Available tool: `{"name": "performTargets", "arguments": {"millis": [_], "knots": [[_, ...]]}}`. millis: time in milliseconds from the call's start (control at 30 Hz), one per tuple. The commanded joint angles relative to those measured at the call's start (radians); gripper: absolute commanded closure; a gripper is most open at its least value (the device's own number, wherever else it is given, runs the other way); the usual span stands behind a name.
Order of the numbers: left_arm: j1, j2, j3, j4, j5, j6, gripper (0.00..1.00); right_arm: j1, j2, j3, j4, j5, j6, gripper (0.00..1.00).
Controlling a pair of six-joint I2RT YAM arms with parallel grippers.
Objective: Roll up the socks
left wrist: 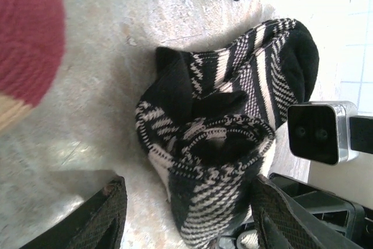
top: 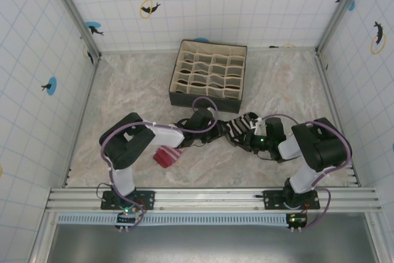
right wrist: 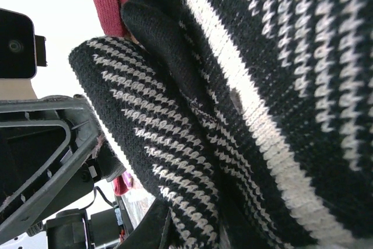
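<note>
The knitted black-and-white striped sock (top: pixel 237 127) is bunched in soft folds on the marbled bench (top: pixel 123 84), flanked by the widely spread, textured fingers of the left end effector (left wrist: pixel 186 193). The right end effector (top: pixel 251 132) is opened only slightly. The peach-and-red sock (top: pixel 167 156) is seen well apart, folded compactly.

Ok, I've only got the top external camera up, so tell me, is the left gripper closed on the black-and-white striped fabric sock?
Observer: No. In the left wrist view the left gripper is open, with one finger on each side of the black-and-white striped fabric sock.
Operator: Which way is the cuff pointing?
Observer: Its open cuff gapes toward the left wrist camera.
Operator: And the right gripper, is it holding?
Observer: Yes. The right wrist view has the knit very close up, held between the fingertips there.
</note>
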Motion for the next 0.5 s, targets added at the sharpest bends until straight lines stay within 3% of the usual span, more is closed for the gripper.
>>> {"name": "performTargets", "arguments": {"millis": [0, 167, 267, 400, 467], "knots": [[-0.005, 0.044, 0.022, 0.006, 0.002, -0.007, 0.43, -0.007, 0.045, -0.039, -0.193, 0.058, 0.015, 1.00], [-0.005, 0.079, 0.036, 0.002, 0.005, -0.018, 0.50, -0.017, 0.044, -0.041, -0.187, 0.051, 0.013, 1.00], [-0.004, 0.090, 0.051, -0.034, 0.004, -0.025, 0.62, -0.025, 0.035, -0.047, -0.175, 0.047, 0.014, 0.99], [-0.004, 0.082, 0.079, -0.126, -0.009, -0.024, 0.83, -0.027, -0.020, -0.061, -0.138, 0.042, 0.001, 0.86], [-0.002, 0.071, 0.099, -0.185, -0.018, -0.017, 0.89, -0.024, -0.066, -0.060, -0.144, 0.054, -0.023, 0.79]]}}
